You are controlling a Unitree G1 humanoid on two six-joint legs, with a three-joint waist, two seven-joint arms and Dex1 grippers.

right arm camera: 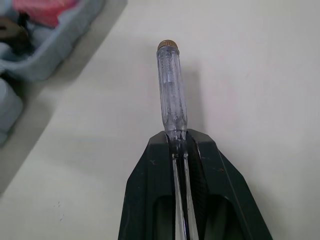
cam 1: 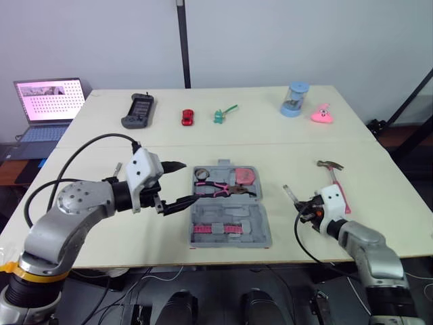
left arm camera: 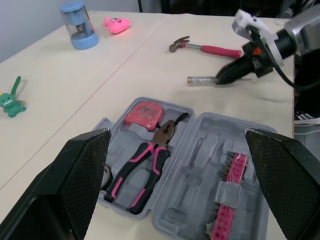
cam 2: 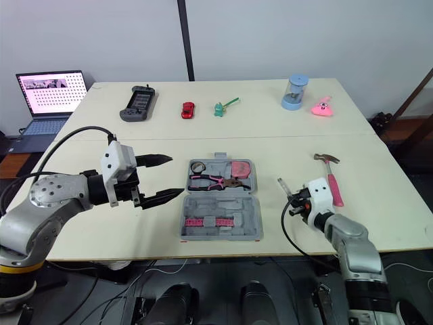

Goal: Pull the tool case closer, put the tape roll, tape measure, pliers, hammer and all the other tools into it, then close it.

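Well, we are far along but not finished. The grey plastic tool case (cam 1: 233, 207) lies open on the cream desk (cam 1: 284, 149), near the middle of its front edge, so the pull looks done. Inside its far half sit the pink-handled pliers (cam 1: 215, 190), a pink rounded block we take for the tape measure (cam 1: 244, 176) and a small dark ring we take for the tape roll (cam 1: 201, 175). A strip of pink bits (cam 1: 218, 229) fills the near half.

Our right claw (right arm camera: 176, 137) is clamped on the thin metal shaft of a clear-handled screwdriver (right arm camera: 171, 95) and holds it low over the desk, just beside the case's right wall — not yet in it. Our left claw (cam 1: 177, 183) hangs at the case's left side, spread wide and holding nothing.

Left to do, as we judge it: seat the screwdriver, fetch the pink-handled hammer (cam 1: 335, 179) — it lies toward the desk's right edge, apart from the case — then fold the lid shut.
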